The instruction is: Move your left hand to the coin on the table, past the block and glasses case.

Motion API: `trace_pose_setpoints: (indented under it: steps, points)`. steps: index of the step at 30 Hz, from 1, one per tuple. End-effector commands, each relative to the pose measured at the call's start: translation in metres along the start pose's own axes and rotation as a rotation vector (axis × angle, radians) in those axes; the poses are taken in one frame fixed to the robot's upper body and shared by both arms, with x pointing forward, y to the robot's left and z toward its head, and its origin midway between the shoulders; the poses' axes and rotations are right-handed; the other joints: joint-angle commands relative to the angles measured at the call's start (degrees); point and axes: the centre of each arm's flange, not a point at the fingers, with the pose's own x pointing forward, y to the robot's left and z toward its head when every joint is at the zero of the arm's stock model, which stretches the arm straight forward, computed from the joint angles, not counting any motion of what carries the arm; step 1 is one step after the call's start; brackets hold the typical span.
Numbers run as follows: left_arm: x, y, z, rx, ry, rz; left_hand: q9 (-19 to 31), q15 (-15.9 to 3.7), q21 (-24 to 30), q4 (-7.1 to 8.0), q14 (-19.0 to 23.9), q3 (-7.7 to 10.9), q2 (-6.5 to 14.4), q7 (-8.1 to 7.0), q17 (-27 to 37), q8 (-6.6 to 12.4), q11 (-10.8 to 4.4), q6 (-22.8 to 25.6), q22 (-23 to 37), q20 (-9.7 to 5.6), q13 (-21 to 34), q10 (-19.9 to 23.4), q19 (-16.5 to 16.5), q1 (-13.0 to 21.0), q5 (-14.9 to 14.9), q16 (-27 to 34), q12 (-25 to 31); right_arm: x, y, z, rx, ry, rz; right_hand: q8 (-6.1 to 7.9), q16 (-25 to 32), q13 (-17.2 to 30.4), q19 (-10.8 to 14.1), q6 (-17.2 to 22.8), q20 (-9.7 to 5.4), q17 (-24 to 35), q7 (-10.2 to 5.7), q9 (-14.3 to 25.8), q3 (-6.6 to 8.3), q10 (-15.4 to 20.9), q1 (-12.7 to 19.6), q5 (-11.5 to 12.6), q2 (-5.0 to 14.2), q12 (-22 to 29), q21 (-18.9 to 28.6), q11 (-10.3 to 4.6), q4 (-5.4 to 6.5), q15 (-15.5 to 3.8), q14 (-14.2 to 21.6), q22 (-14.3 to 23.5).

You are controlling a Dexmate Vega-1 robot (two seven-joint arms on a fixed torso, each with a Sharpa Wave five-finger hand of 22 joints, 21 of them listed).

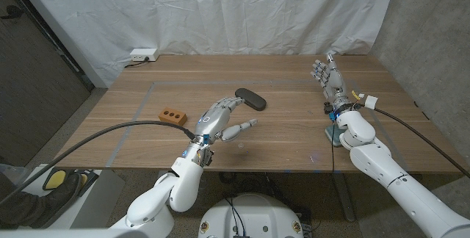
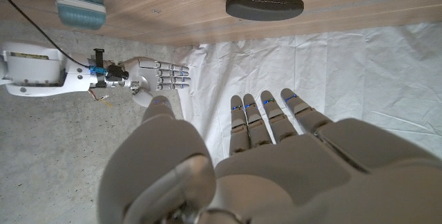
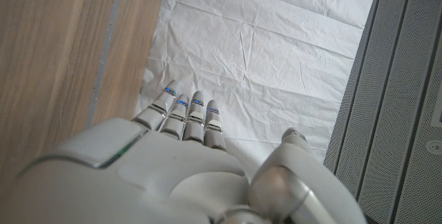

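Fingers (image 1: 229,104) of left hand (image 1: 213,118) spread, nothing held, beside dark oval glasses case (image 1: 249,99) on wooden worktop (image 1: 294,131); case likely nudged if approached carelessly.

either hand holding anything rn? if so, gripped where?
Nothing is held. The left robot hand hovers over the table with fingers extended, short of the glasses case. The right robot hand stands open, fingers apart and empty.

My head camera looked down over the whole table (image 1: 294,131) toward its far edge and the white sheet (image 1: 220,10). Each wrist camera sat close behind its own hand, facing that sheet; my left wrist's shared the glasses case (image 2: 264,5) with the head's.
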Motion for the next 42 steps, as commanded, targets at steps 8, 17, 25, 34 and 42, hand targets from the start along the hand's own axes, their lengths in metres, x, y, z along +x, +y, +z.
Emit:
trace_pose_setpoints:
  steps: [8,17,25,34,42]
  points:
    - [-0.005,-0.007,0.003,0.017,0.038,-0.039,0.2,-1.97,-0.3,-0.33,0.6,0.14,-0.1,-0.34,0.3,-0.25,-0.42,1.2,0.3,-2.72,0.3,0.9,0.1,0.8,0.5,-0.2,-0.1,0.005,0.004,-0.002,0.005,0.002,0.009,0.09,-0.1,0.1,0.4,0.1,0.03,0.3,-0.40,0.3,-0.17,0.4,0.5,0.3,-0.03,-0.3,-0.4,-0.14,-0.05,0.06,0.2,0.3]
    - [-0.005,-0.010,0.006,0.035,0.042,-0.055,0.2,-2.23,-0.3,-0.46,0.9,0.25,0.3,-0.36,0.3,-0.25,-0.26,1.7,0.3,-2.75,0.3,1.4,0.1,1.3,0.6,-0.1,-0.1,0.006,0.005,-0.002,0.010,0.000,0.009,0.09,-0.1,0.1,0.5,0.1,0.04,0.3,-0.39,0.3,-0.23,0.5,0.5,0.3,0.02,-0.3,-0.6,0.07,-0.08,0.05,0.2,0.3]
    - [-0.006,-0.014,0.008,0.031,0.045,-0.078,0.2,-2.14,-0.2,-0.54,1.2,0.31,0.5,-0.35,0.3,-0.38,-0.27,1.8,0.4,-2.89,0.3,1.5,0.5,1.5,0.6,-0.1,-0.2,0.007,0.003,0.000,0.012,-0.002,0.010,0.10,-0.1,0.1,0.6,0.1,0.04,0.3,-0.36,0.3,-0.28,0.4,0.5,0.3,0.05,-0.3,-0.7,-0.09,-0.10,0.06,0.3,0.3]
    - [-0.008,-0.020,0.008,0.033,0.069,-0.105,0.2,-2.28,-0.2,-0.63,1.3,0.34,0.6,-0.53,0.3,-0.42,-0.36,2.0,0.4,-2.91,0.3,1.7,0.5,1.8,0.7,-0.1,-0.2,0.007,0.001,-0.001,0.013,0.001,0.008,0.08,-0.1,0.1,0.6,0.1,0.04,0.3,-0.42,0.3,-0.34,0.4,0.5,0.2,0.08,-0.3,-0.9,-0.09,-0.12,0.03,0.2,0.4]
    - [-0.006,-0.028,0.009,0.029,0.079,-0.130,0.2,-2.21,-0.3,-0.70,1.4,0.35,0.7,-0.48,0.3,-0.45,-0.45,2.2,0.4,-2.91,0.3,1.8,0.5,2.0,0.7,-0.1,-0.3,0.007,-0.001,-0.001,0.013,0.001,0.005,0.49,-0.1,0.1,0.8,1.1,0.00,0.3,-0.37,0.3,-0.42,0.7,0.5,0.2,0.16,-0.2,-1.2,-0.42,-0.17,-0.07,0.3,0.4]
